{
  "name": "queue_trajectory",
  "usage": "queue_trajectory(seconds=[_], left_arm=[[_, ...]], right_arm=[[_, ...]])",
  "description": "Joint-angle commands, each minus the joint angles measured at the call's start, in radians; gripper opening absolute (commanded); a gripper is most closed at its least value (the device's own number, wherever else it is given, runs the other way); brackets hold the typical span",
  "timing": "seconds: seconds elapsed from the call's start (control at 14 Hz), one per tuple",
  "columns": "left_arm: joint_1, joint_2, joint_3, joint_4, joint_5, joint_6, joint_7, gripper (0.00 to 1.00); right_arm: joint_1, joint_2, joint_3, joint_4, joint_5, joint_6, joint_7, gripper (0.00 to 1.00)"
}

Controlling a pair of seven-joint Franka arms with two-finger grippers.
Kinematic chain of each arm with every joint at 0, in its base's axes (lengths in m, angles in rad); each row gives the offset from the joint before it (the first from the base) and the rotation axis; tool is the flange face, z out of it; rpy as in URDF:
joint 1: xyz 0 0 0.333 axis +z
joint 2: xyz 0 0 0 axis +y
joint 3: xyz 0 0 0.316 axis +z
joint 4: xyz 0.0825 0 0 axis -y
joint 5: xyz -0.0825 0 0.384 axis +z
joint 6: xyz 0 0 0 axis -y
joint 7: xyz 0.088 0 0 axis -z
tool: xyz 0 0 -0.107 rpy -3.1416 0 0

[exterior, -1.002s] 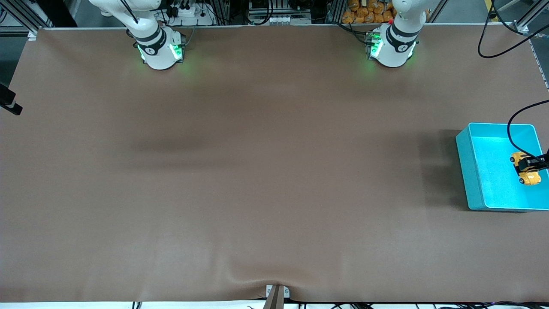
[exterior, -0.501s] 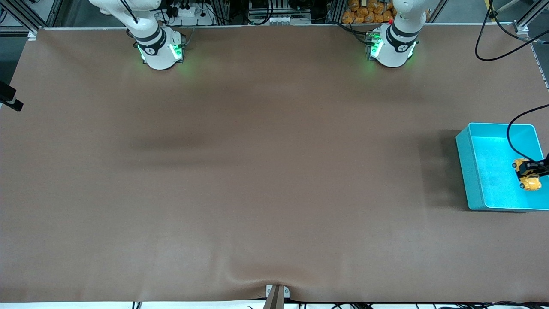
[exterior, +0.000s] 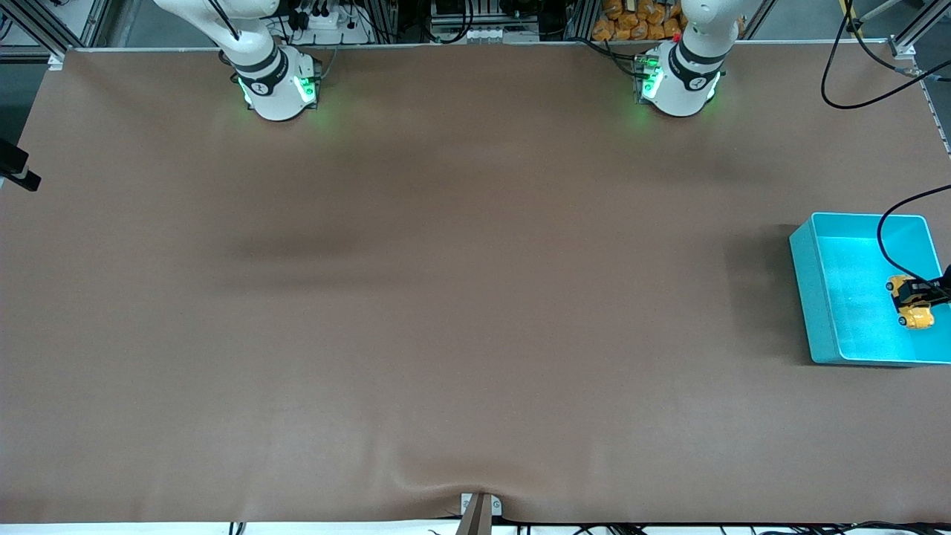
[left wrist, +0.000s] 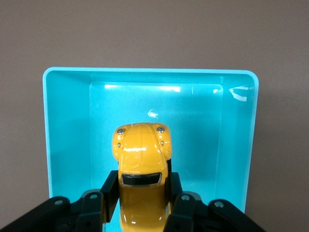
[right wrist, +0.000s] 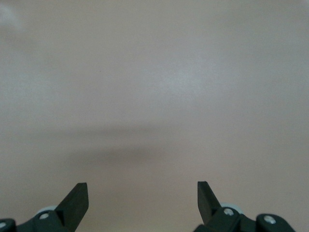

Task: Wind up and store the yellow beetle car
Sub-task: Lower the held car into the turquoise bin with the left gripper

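place: robotics lab | cues: aluminium framing (exterior: 44,30), cables (exterior: 869,82) (padded brown table (exterior: 446,297))

Yellow beetle car (exterior: 915,303): tiny, glossy orange-yellow, rounded body, dark windows, small wheels. Held level by its sides betw. fingers of left gripper (left wrist: 143,189), over inside of teal bin (exterior: 811,297) at left arm's end of table. It doesn't touch bin floor.

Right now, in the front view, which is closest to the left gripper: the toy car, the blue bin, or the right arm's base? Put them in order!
1. Toy car: held in the left gripper.
2. Blue bin: right beneath it.
3. Right arm's base: at the right arm's end of the table.
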Motion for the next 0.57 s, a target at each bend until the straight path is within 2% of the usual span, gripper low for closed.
queue_trajectory(seconds=[0.0, 0.36, 0.5], left_arm=[[-0.002, -0.013, -0.007, 0.021, 0.075, 0.005, -0.003, 0.0], [0.007, 0.033, -0.012, 0.016, 0.057, 0.012, -0.005, 0.0], [0.004, 0.058, -0.013, 0.012, -0.001, 0.034, -0.005, 0.0]], right_arm=[[-0.014, -0.009, 0.011, 0.004, 0.014, -0.014, 0.011, 1.0], [-0.018, -0.011, 0.009, 0.006, 0.014, -0.015, 0.011, 1.0], [-0.019, -0.011, 0.008, 0.006, 0.012, -0.015, 0.011, 1.0]])
